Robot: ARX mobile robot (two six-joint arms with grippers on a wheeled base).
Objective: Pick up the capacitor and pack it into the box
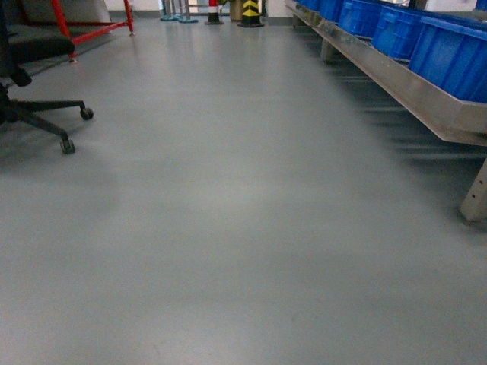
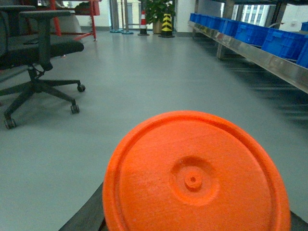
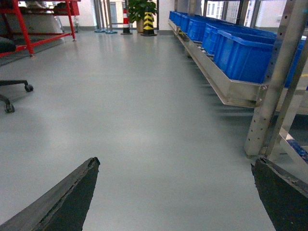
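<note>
The capacitor (image 2: 195,175) filled the lower half of the left wrist view, seen end-on as a bright orange disc with a raised rim and a small dimple at its centre; its bottom edge was cut off by the frame. It sat between the dark fingers (image 2: 82,219) of the left gripper (image 2: 192,226), of which only slivers showed at the lower corners, so the jaws appeared closed against it, though the contact itself was hidden behind the disc. In the right wrist view the right gripper (image 3: 175,202) had its two dark fingers (image 3: 62,202) spread wide at the bottom corners, with only bare grey floor (image 3: 144,106) between them. Neither arm reached into the head view, which showed only floor, part of a black office chair (image 1: 30,76) cut off at the left edge, and a metal rack (image 1: 426,99) of blue bins (image 1: 449,49) running along the right. A red frame (image 1: 91,26) and a yellow-and-black striped post (image 1: 250,13) stood at the far end, both partly cropped by the top edge. The box appeared in none of the views.
</note>
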